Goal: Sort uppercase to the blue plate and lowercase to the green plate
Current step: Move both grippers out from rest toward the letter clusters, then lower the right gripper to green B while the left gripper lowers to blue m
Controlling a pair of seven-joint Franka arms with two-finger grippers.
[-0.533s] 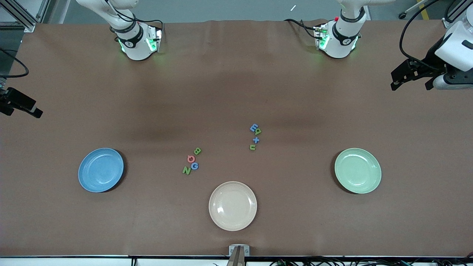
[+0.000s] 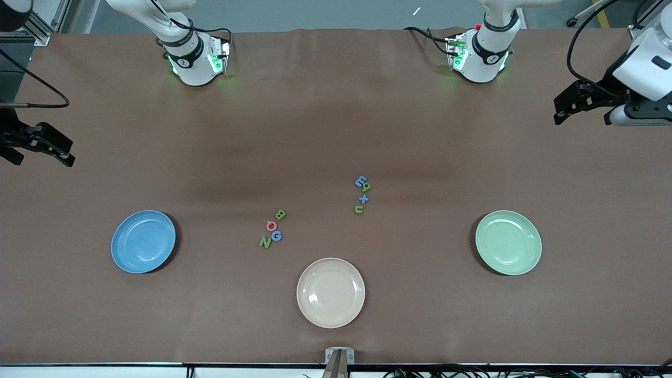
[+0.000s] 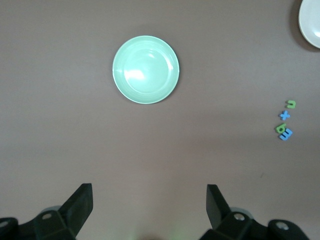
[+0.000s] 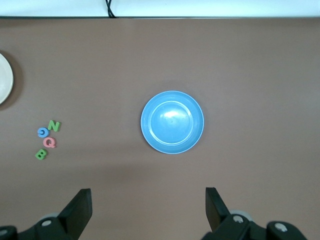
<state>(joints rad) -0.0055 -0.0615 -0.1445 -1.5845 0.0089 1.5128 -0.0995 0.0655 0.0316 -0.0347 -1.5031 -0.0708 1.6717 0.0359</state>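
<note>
Uppercase [image 2: 273, 229] and lowercase [image 2: 362, 195] on table – blue plate [image 2: 124, 261], green plate [image 2: 530, 260] bare, both end effectors spread

The uppercase letters [image 2: 273, 229] and lowercase letters [image 2: 362, 195] are lying in two clusters mid-table, well apart from both raised, open grippers, with the blue plate [image 2: 143, 241] lying empty beneath the right gripper [image 2: 37, 144] and the green plate [image 2: 508, 242] beneath the left gripper [image 2: 585, 105].

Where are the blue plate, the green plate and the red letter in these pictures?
blue plate [image 2: 143, 241]: front view, centre of its bare dish.
green plate [image 2: 508, 242]: front view, centre of its bare dish.
red letter [image 2: 271, 226]: front view, on its round ring.
</note>
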